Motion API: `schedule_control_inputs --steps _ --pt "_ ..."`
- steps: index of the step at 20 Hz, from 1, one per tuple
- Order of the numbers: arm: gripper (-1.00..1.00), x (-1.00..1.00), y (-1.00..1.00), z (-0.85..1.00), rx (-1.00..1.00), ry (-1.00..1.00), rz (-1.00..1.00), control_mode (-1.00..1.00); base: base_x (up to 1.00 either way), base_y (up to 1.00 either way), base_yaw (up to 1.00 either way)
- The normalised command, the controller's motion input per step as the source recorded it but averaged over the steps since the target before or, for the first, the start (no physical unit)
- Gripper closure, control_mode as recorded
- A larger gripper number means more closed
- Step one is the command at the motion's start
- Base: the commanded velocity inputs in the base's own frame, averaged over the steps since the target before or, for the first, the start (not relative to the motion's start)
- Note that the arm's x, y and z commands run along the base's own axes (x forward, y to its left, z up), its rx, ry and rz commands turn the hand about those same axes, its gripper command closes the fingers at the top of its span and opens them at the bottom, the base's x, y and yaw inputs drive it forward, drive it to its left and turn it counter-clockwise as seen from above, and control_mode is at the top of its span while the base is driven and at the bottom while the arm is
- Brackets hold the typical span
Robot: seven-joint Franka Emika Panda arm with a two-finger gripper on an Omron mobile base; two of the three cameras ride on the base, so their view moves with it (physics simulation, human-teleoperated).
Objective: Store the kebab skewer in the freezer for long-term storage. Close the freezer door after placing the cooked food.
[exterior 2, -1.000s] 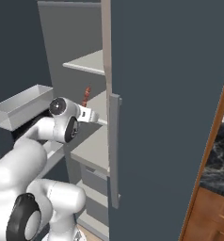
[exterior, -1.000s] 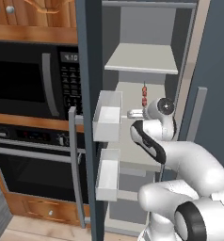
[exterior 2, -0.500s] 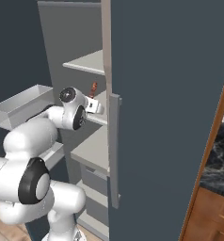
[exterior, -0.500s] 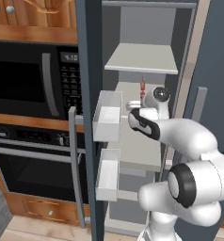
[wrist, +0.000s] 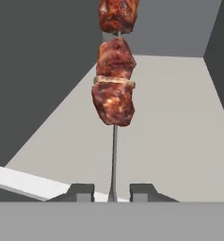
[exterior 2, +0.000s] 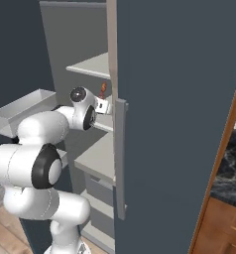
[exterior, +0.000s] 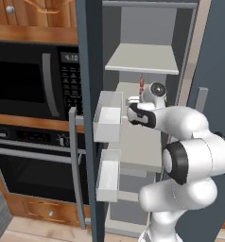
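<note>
The kebab skewer (wrist: 115, 84) stands upright in my gripper (wrist: 112, 193), its thin stick pinched between the two fingertips (wrist: 84, 190) and its red-brown chunks above. I hold it inside the open freezer (exterior: 147, 28), over the middle whitish shelf (wrist: 175, 141). From the left base the skewer (exterior: 142, 85) pokes up just above the gripper (exterior: 133, 101), under the upper shelf (exterior: 142, 59). From the right base the skewer (exterior 2: 103, 89) shows beside the gripper (exterior 2: 106, 105). The freezer door (exterior: 88, 71) stands open at the left, white bins (exterior: 108, 124) on its inner face.
A black microwave (exterior: 29, 80) and a black wall oven (exterior: 29, 165) sit left of the open door. The door's bar handle (exterior: 75, 165) faces them. The other slate-grey door (exterior 2: 179, 124) with its handle (exterior 2: 120, 158) stays closed on the right. A lower bin (exterior: 108, 174) juts toward the arm.
The arm has folded upward and pushed the gripper, with the skewer in it, a little deeper and higher into the freezer. The door has not moved.
</note>
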Motion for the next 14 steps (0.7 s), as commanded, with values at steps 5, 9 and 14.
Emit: schedule_control_inputs --steps 5,9,14 --pt "1.0 0.49 -0.11 -0.05 0.0 0.0 -0.04 -1.0 0.0 0.0 0.0" --pt "1.0 0.25 -0.03 -0.25 0.0 0.0 -0.01 -1.0 0.0 0.0 0.0" --pt "1.0 0.23 -0.12 -0.12 0.0 0.0 0.0 -1.0 0.0 0.0 0.0"
